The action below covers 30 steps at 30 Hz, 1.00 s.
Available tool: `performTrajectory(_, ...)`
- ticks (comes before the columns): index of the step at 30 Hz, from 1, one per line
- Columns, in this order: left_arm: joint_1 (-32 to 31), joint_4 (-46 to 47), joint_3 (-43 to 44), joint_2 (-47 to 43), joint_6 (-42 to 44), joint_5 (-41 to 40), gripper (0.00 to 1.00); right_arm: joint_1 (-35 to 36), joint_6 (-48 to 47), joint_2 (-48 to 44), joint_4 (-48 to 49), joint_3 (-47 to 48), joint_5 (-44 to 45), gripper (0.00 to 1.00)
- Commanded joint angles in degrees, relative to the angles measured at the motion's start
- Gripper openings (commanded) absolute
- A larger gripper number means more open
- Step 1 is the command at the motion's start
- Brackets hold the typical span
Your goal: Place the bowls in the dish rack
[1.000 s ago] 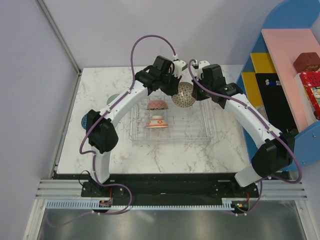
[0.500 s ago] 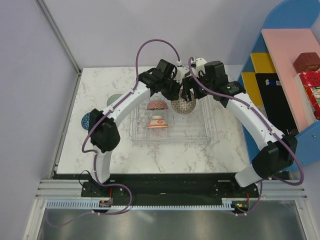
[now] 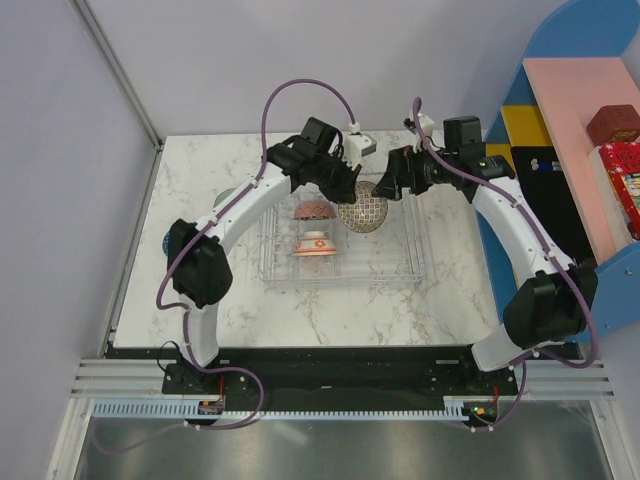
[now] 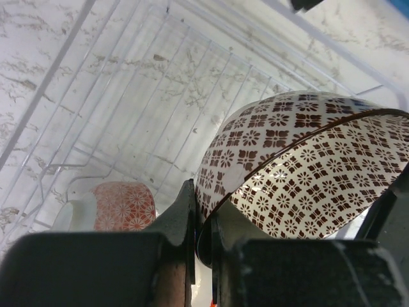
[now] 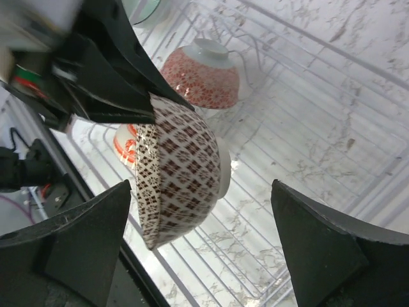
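While my left fingers [image 4: 182, 217] are pressed together on the rim of the lattice bowl [image 4: 300, 166], pinching its wall between them, the bowl hangs tilted on its side over the far part of the rack [image 3: 390, 265]. Its foot points to the far side and its open mouth faces the near side. Whether it touches the ribs below I cannot tell.

My right fingers [image 5: 77, 236] are spread wide, one on either side of the lattice bowl and apart from it. They hold nothing. They sit just right of the bowl, over the far right part of the rack.

Two other bowls are already in the rack. The red bowl [image 3: 314, 210] stands upside down just left of the lattice bowl. The orange bowl [image 3: 314, 244] stands nearer, also upside down, about mid-rack.

The rack lies in the middle of the marble tabletop [image 3: 330, 310]. The green bowl [image 5: 147, 7] sits on the tabletop left of the rack, mostly hidden behind my left arm. The blue bowl [image 3: 167, 240] sits further left and nearer, at the tabletop's left edge, and only a sliver of it shows.
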Motion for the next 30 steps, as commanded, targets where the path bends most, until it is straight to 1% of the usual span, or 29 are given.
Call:
performTrajectory(1, 3.6, 6.7, 0.1, -6.9, 2.4, 12.7, 0.02, -1.3, -1.1, 3.1, -1.2, 0.5, -14.1, 0.98)
performTrajectory(2, 3.9, 6.9, -0.1, -7.0, 2.5, 15.4, 0.02, -1.5, -1.1, 3.7, -1.1, 0.2, -16.1, 0.98)
performTrajectory(4, 4.3, 7.1, -0.5, -7.3, 3.3, 17.7, 0.02, -1.7, -0.9, 6.0, -1.2, 0.2, -18.7, 0.98)
performTrajectory(5, 4.3, 7.1, -0.6, -7.4, 3.7, 19.8, 0.02, -1.6, -0.7, 6.7, -1.1, 0.2, -21.4, 0.98)
performTrajectory(7, 4.3, 7.1, -1.1, -7.4, 4.2, 21.2, 0.02, -1.8, 0.0, 8.6, -1.2, 0.2, -23.9, 0.97)
performTrajectory(14, 4.3, 6.8, -1.3, -6.7, 4.9, 25.2, 0.02, -1.9, -0.6, 9.9, -1.2, 0.8, -27.3, 0.98)
performTrajectory(20, 4.3, 6.7, -1.7, -6.1, 4.7, 26.6, 0.02, -2.3, -1.0, 9.6, -1.3, 0.2, -28.9, 0.98)
performTrajectory(30, 4.3, 6.7, -2.3, -6.5, 4.9, 24.4, 0.02, -4.7, -0.6, 9.7, -1.3, 0.4, -31.7, 0.96)
